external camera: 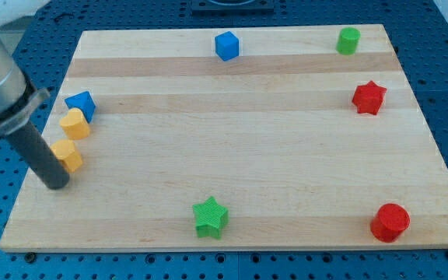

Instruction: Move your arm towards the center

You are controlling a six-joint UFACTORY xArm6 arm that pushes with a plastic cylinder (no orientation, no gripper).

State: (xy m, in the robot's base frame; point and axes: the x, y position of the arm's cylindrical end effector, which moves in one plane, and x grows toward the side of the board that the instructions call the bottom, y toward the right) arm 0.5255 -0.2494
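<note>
Rod work here, no pincer on this arm, so nothing opens or holds. My tip [56,183] sits at the view's left edge of the tabletop [232,179], touching or just beside the lower yellow block [68,155]. A second yellow block [75,123] and a blue block [80,103] lie just above it. The centre, my target, is bare wood well to the right. Risk as I judge it: swinging up-right would drag that yellow block along. The green star [210,216] looks clear of a straight path.
</note>
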